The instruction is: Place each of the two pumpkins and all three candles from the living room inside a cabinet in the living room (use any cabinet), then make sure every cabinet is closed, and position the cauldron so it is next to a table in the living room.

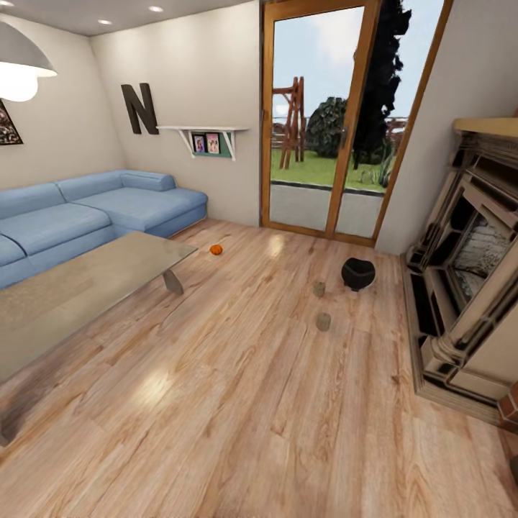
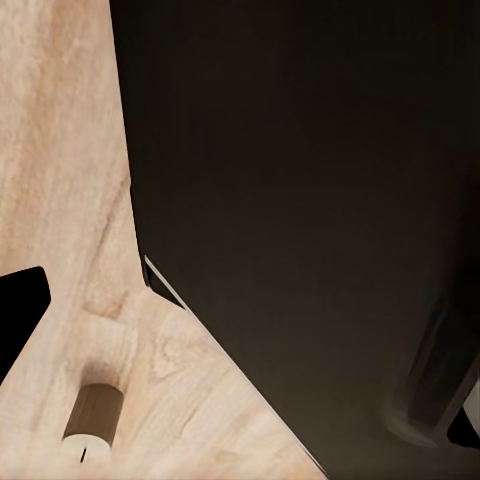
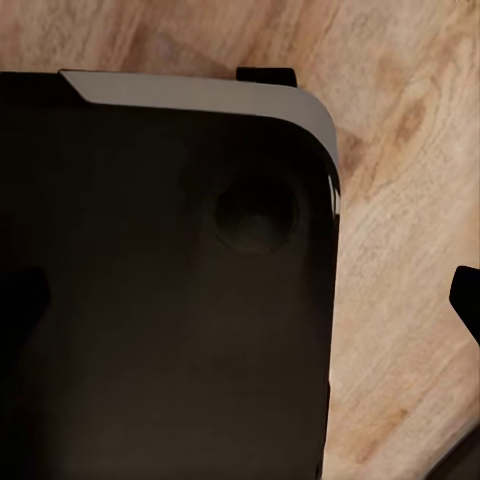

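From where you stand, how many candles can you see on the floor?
2 in the head view: one candle just left of the cauldron, another candle a little nearer the camera. The left wrist view also shows a candle on the floor; it may be a third.

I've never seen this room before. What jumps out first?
The long blue sofa along the left wall, with a low grey-beige table before it. On the wooden floor sit a black cauldron near the fireplace, two small grey candles beside it, and a tiny orange pumpkin past the table's far corner.
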